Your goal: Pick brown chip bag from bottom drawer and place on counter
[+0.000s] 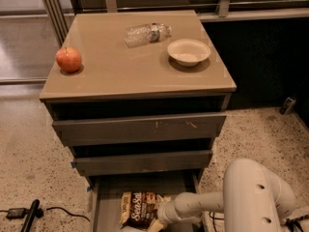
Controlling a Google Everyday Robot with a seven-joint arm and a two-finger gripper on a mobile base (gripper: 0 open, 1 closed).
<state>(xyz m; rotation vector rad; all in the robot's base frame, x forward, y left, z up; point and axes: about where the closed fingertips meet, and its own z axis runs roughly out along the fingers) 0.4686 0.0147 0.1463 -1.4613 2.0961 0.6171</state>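
Crinkly dark-brown chip bag w/ tan ends and white "Sea Salt" lettering (139,208) lies flat on the floor of the pulled-out bottom drawer, a shallow grey metal tray (108,197), roughly mid-drawer, long axis running front to back. Bag's lower end runs out of view at the bottom edge.

White end effector (157,222) is down inside the drawer at the bag's right front corner, touching or just beside it (can't tell which). Open/closed state: open, and it has no hold on the bag. White tubular arm (207,203) reaches in from the right, low and near horizontal; the big rounded white arm housing (253,197) sits bottom right.

Above the tray: two grey-fronted drawers, the middle one (142,162) and the upper one (140,128), both stepped out a bit; upper front has light scuffs.

Glossy beige-tan square desk (120,69) on top of the cabinet carries a red apple (68,59) near the left edge, a clear plastic water bottle (146,34) on its side at the back centre, and a cream shallow bowl (189,51) upright at right. All three well apart.

Speckled terrazzo floor (29,163) around the cabinet; a black tool w/ cable (29,215) on it bottom left.
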